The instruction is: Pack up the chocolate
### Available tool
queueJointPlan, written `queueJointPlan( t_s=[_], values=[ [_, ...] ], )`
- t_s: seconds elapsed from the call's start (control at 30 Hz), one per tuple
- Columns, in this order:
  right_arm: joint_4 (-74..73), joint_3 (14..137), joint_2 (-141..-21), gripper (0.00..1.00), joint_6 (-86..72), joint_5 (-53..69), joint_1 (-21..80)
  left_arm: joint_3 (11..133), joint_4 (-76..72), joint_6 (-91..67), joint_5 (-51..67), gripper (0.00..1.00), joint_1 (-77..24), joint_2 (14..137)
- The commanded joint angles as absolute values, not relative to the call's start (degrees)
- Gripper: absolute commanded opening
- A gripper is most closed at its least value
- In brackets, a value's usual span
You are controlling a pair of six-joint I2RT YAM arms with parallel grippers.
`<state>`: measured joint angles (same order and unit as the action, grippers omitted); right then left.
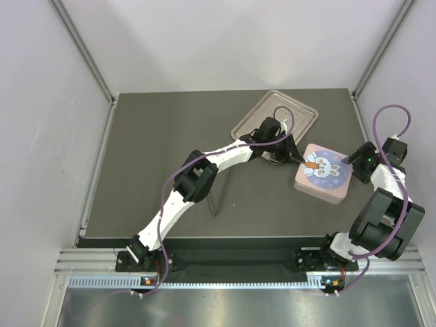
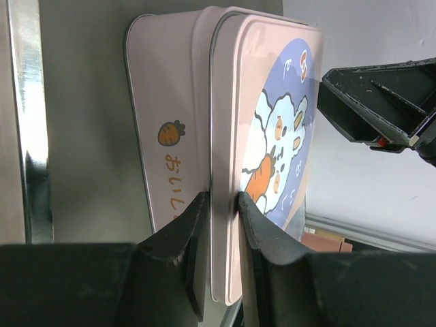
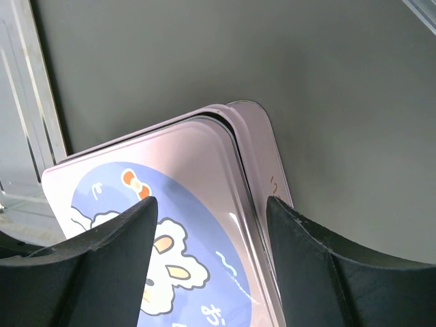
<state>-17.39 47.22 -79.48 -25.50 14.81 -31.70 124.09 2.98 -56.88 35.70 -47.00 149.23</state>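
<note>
Chocolate: hidden, place cannot be told | left hand [image 2: 221, 211]: pinching lid [image 2: 272, 122] edge of pink box [image 2: 163, 102] | right hand [image 3: 211, 211]: spread, straddling the lid's corner | box on table [image 1: 170, 136]

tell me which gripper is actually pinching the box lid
The left gripper: its jaws clamp the edge of the bunny lid. The right gripper is open, jaws spread above another corner, gripping nothing.
</note>
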Motion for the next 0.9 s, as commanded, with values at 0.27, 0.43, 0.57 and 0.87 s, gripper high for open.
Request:
queueJointPlan(
  t_s=[0.27, 0.43, 0.57, 0.87],
  values=[
    [-16.26, 47.46, -77.52, 0.64, -25.05, 13.89, -32.43, 126.21, -1.21, -58.44, 35.95, 0.24, -47.81, 149.33],
    [-16.17, 47.20, -77.78, 0.63, -24.87, 14.15, -32.43, 126.04, -2.29, -59.68, 35.16, 0.31, -47.64, 149.33],
    [-15.65, 46.85, -77.78, 0.58, -25.40, 15.55, -32.43, 126.21, -2.29, -59.68, 34.72, 0.29, -47.55, 149.41],
    [-14.41, 45.70, -78.40, 0.60, -26.02, 17.40, -32.43, 126.12, -1.93, -60.03, 35.24, 0.15, -47.81, 150.38]
  ],
)
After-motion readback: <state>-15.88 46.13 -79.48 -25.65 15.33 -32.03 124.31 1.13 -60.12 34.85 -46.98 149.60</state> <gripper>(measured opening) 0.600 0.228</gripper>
